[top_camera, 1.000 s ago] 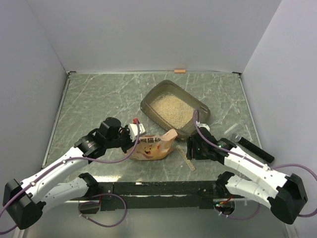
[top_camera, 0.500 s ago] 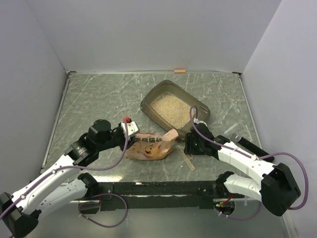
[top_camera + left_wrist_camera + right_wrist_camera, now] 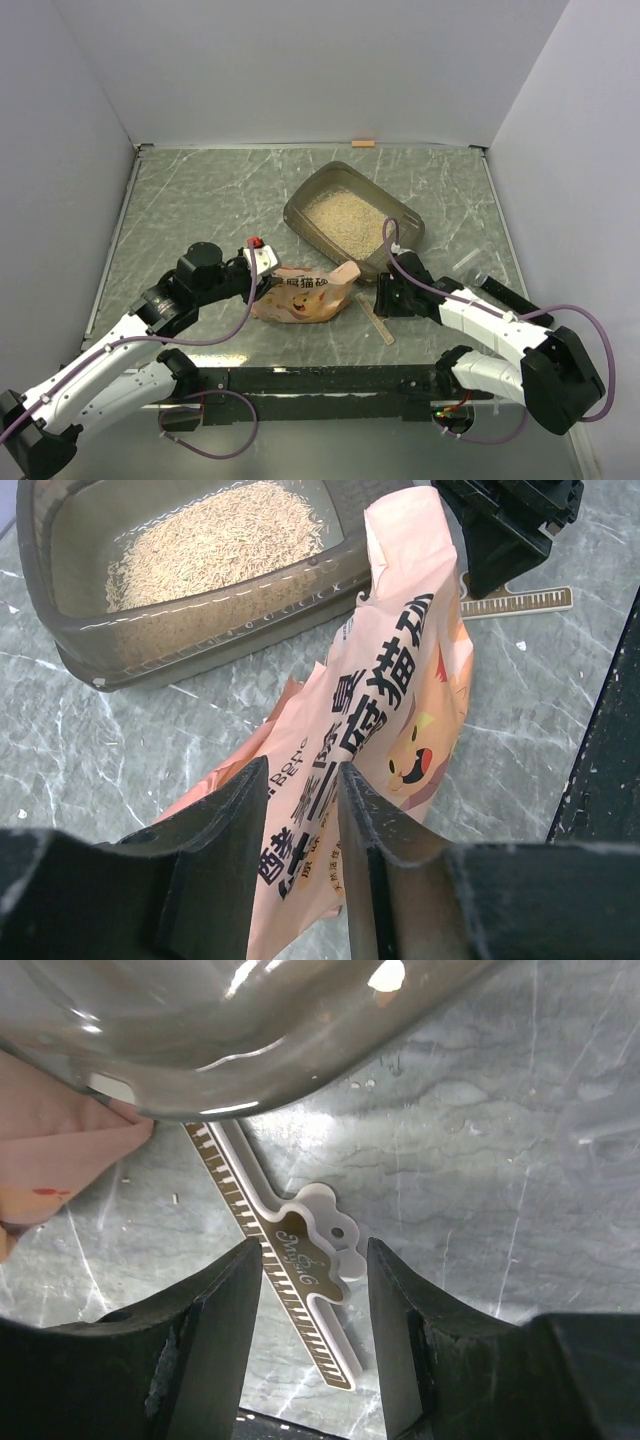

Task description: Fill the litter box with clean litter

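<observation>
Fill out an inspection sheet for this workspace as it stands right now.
Surface: grey marbled tabletop, a few stray grains.
Job's things: litter box holds a layer of litter; orange bag lies flat beside it.
Clutter: toothed strip by the bag; black bar at right; orange tab at the far edge.
Pincers: left pincer open over the bag; right pincer open, astride the strip.
Cables: purple cables along both arms, nothing snagged.
Surroundings: plain white walls.
</observation>
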Action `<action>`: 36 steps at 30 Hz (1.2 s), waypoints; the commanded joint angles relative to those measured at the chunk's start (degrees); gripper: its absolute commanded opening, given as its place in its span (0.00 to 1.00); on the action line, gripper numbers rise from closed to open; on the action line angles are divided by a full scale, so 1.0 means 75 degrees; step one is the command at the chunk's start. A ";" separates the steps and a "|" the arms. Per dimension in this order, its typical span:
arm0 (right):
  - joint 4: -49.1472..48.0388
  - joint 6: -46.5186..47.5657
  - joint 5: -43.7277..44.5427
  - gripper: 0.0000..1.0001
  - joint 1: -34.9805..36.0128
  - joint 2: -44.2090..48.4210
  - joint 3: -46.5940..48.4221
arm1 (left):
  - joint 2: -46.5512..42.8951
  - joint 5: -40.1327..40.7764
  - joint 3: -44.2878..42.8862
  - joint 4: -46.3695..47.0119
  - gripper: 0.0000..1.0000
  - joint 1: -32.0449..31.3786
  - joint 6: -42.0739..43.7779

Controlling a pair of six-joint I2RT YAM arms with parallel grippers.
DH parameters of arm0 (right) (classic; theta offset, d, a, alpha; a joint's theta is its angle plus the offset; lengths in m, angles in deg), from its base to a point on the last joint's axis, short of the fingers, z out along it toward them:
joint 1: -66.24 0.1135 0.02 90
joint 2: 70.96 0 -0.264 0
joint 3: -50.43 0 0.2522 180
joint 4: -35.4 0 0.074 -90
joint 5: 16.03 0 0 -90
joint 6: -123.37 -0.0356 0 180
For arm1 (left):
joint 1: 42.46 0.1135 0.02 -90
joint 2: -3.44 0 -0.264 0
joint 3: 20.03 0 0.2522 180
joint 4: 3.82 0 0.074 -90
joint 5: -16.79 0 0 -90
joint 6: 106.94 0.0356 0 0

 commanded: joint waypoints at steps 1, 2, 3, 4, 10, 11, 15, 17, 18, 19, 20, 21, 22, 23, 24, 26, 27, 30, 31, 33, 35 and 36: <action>-0.0327 0.0007 -0.0180 0.50 -0.0061 0.0016 -0.0064 | -0.0036 0.0001 -0.0029 0.0309 0.39 0.0005 -0.0003; -0.0350 0.0006 -0.0239 0.49 -0.0061 -0.0019 -0.0075 | -0.0024 0.0013 -0.0052 0.0309 0.39 0.0005 -0.0015; -0.0385 -0.0017 -0.0286 0.48 -0.0061 -0.0065 -0.0099 | -0.0035 0.0013 -0.0052 0.0309 0.39 0.0005 -0.0015; -0.0467 -0.0017 -0.0344 0.44 -0.0049 -0.0089 -0.0145 | -0.0036 0.0013 -0.0052 0.0298 0.39 0.0005 -0.0003; -0.0644 -0.0099 -0.0450 0.13 -0.0049 -0.0089 -0.0286 | -0.0024 0.0013 -0.0041 0.0297 0.39 0.0005 -0.0015; -0.0643 -0.0087 -0.0439 0.08 -0.0060 -0.0066 -0.0298 | -0.0024 0.0013 -0.0041 0.0297 0.39 0.0005 -0.0003; -0.0468 -0.0040 -0.0334 0.00 -0.0060 0.0145 -0.0252 | 0.0000 0.0013 -0.0052 0.0286 0.39 0.0017 -0.0003; -0.0258 -0.0064 -0.0228 0.00 -0.0049 0.0484 -0.0205 | -0.0012 0.0001 -0.0064 0.0274 0.40 0.0005 -0.0015; -0.0187 -0.0064 -0.0228 0.00 -0.0049 0.0624 -0.0123 | -0.0047 -0.0091 -0.0064 0.0286 0.40 0.0005 -0.0015; -0.0070 -0.0052 -0.0228 0.00 -0.0049 0.0927 -0.0076 | -0.0059 -0.0174 -0.0041 0.0286 0.40 0.0005 0.0008; 0.0209 -0.0041 -0.0216 0.00 -0.0049 0.1081 0.0006 | -0.0082 -0.0232 -0.0052 0.0286 0.40 0.0005 -0.0003; 0.0409 -0.0029 -0.0181 0.00 -0.0037 0.1245 0.0215 | -0.0106 -0.0256 -0.0087 0.0251 0.41 0.0005 -0.0026; 0.0597 -0.0005 -0.0181 0.00 -0.0037 0.1583 0.0334 | -0.0106 -0.0303 -0.0169 0.0158 0.41 0.0005 -0.0015; 0.0970 0.0053 -0.0181 0.00 -0.0026 0.1749 0.0613 | -0.0117 -0.0419 -0.0228 0.0110 0.43 0.0005 -0.0015; 0.1148 0.0088 -0.0204 0.00 -0.0025 0.1913 0.0767 | -0.0152 -0.0548 -0.0298 0.0063 0.44 -0.0007 -0.0050; 0.1522 0.0205 -0.0239 0.00 -0.0002 0.2289 0.1303 | -0.0071 -0.0666 -0.0742 -0.0229 0.47 -0.0007 -0.0225; 0.1896 0.0252 -0.0228 0.00 0.0021 0.2371 0.1528 | -0.0036 -0.0841 -0.1115 -0.0323 0.47 -0.0007 -0.0330; 0.2565 0.0463 -0.0192 0.00 0.0103 0.2559 0.2383 | 0.0128 -0.1263 -0.1784 -0.0721 0.49 -0.0007 -0.0705; 0.2695 0.0579 -0.0320 0.00 0.0127 0.2571 0.2583 | 0.0175 -0.1496 -0.1903 -0.0757 0.50 0.0005 -0.0915; 0.3022 0.0697 -0.0497 0.00 0.0208 0.2571 0.3169 | 0.0257 -0.1709 -0.2172 -0.0734 0.51 -0.0007 -0.1162; 0.3223 0.0873 -0.0766 0.00 0.0290 0.2524 0.3695 | 0.0455 -0.1990 -0.2395 -0.0827 0.52 -0.0007 -0.1689; 0.3293 0.0908 -0.0836 0.00 0.0326 0.2512 0.3849 | 0.0538 -0.2107 -0.2651 -0.0886 0.52 0.0005 -0.1818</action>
